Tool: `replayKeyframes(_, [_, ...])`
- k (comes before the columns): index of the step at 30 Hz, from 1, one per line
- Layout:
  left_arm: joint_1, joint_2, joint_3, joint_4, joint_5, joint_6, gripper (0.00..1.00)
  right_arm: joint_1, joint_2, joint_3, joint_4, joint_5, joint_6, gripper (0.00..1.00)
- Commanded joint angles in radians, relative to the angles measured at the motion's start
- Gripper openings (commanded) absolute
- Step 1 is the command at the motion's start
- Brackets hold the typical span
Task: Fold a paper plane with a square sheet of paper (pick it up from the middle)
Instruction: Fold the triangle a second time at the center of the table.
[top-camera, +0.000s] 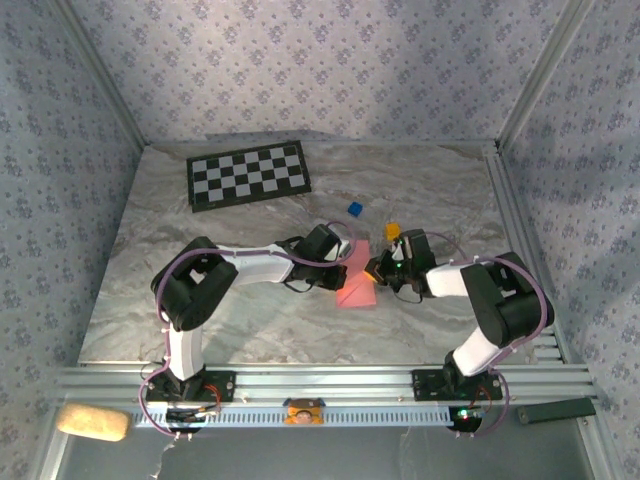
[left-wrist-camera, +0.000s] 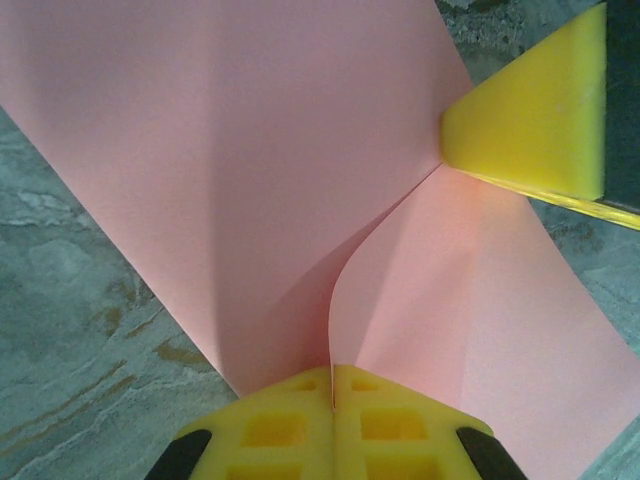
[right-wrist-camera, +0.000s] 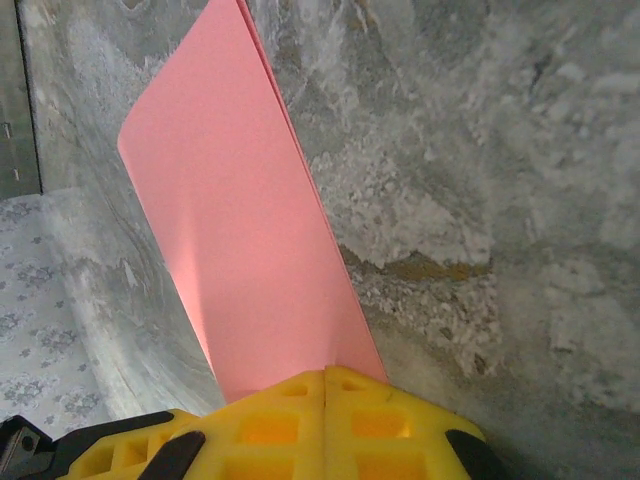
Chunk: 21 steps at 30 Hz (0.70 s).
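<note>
The salmon-pink square sheet of paper (top-camera: 357, 288) is folded over and held on the marble table near its middle, between both grippers. My left gripper (top-camera: 337, 258) is shut on one edge of it; in the left wrist view the yellow fingertips (left-wrist-camera: 300, 425) meet with a thin paper edge pinched between them, and the sheet (left-wrist-camera: 240, 150) fans out ahead with a curved fold. My right gripper (top-camera: 379, 271) is shut on the opposite side. Its yellow finger (left-wrist-camera: 540, 110) presses the sheet at the upper right. In the right wrist view the folded sheet (right-wrist-camera: 240, 230) stands on edge out of the closed jaws.
A black-and-white checkerboard mat (top-camera: 248, 174) lies at the back left. A small blue block (top-camera: 354, 208) and a small orange block (top-camera: 392, 231) sit just behind the grippers. Patterned walls enclose the table; an aluminium rail (top-camera: 330, 380) runs along the near edge.
</note>
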Motion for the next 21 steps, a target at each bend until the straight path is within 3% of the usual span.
replayKeyframes(1, [-0.003, 0.024, 0.007, -0.058, -0.026, 0.019, 0.00, -0.030, -0.018, -0.049, -0.033, 0.078, 0.024, 0.02])
replayKeyframes(9, [-0.003, 0.022, 0.011, -0.064, -0.028, 0.020, 0.00, -0.067, -0.098, -0.013, -0.082, 0.036, 0.006, 0.04])
replayKeyframes(14, [-0.003, 0.021, 0.010, -0.062, -0.029, 0.020, 0.00, -0.012, -0.153, 0.032, -0.143, -0.013, -0.056, 0.05])
replayKeyframes(21, [-0.003, 0.022, 0.013, -0.062, -0.028, 0.021, 0.00, 0.067, -0.104, 0.064, -0.167, -0.064, -0.065, 0.05])
